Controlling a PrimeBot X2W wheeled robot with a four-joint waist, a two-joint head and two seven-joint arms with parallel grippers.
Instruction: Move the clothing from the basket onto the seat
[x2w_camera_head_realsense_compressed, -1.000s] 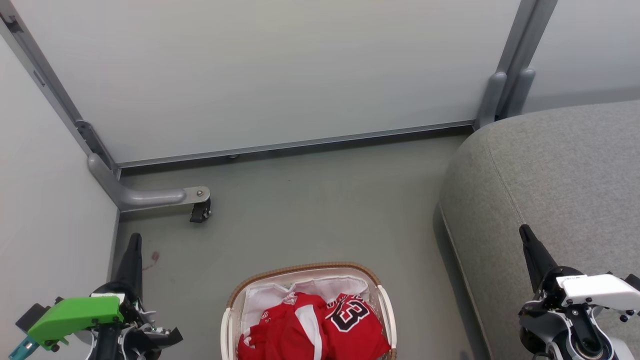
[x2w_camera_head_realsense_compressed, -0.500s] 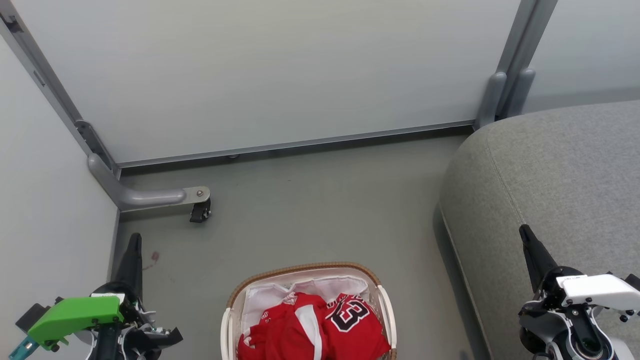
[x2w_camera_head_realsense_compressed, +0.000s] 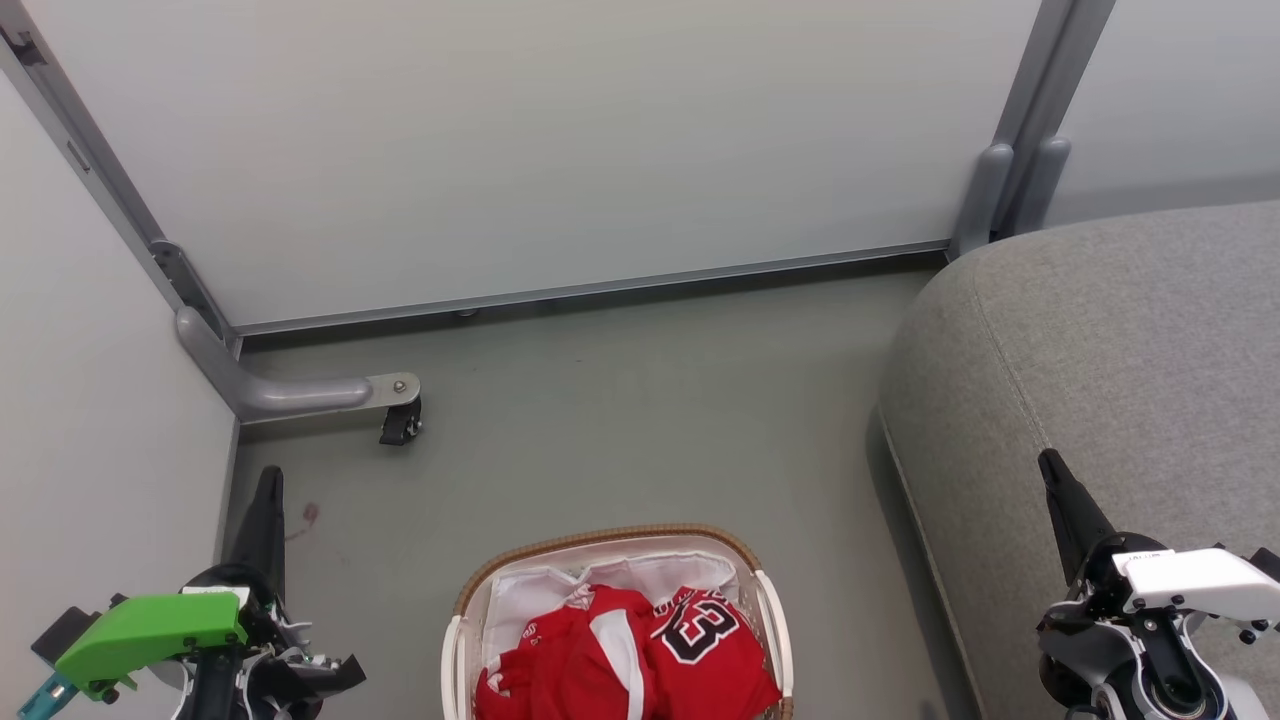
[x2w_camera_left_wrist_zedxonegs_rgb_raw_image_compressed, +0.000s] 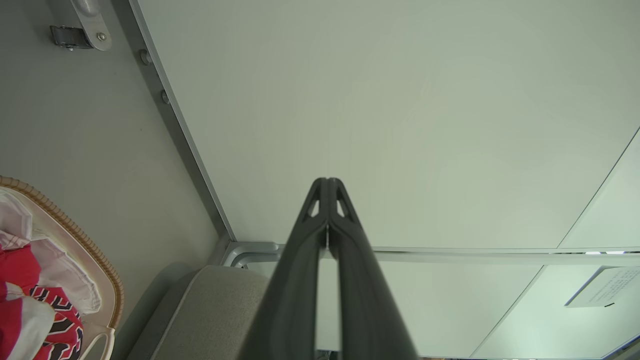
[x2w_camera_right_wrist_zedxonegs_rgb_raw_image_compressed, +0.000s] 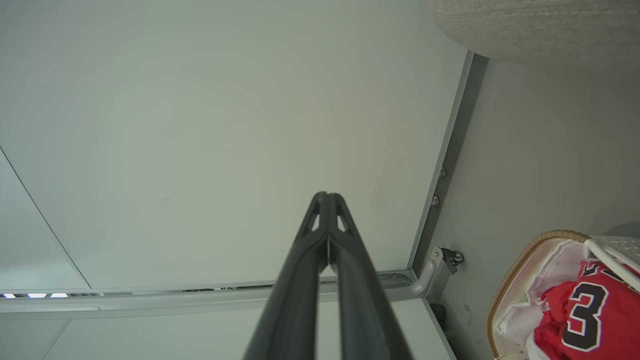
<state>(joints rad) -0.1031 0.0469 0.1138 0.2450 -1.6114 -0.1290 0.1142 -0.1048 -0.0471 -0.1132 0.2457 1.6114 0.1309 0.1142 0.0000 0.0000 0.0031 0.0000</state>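
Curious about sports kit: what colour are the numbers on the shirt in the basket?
Black with white edges, on the red jersey; clearest in the head view.

So the right hand (x2w_camera_right_wrist_zedxonegs_rgb_raw_image_compressed: 327, 197) has its fingers pressed together, aimed at the pale wall panel (x2w_camera_right_wrist_zedxonegs_rgb_raw_image_compressed: 225, 125). The basket (x2w_camera_right_wrist_zedxonegs_rgb_raw_image_compressed: 520, 260) is in the lower right corner with the red clothing (x2w_camera_right_wrist_zedxonegs_rgb_raw_image_compressed: 595, 310) inside, and the grey seat (x2w_camera_right_wrist_zedxonegs_rgb_raw_image_compressed: 540, 25) is up top.

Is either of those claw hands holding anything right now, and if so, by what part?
Nothing is held. The left gripper and the right gripper are both shut on empty air; the red clothing lies in the basket.
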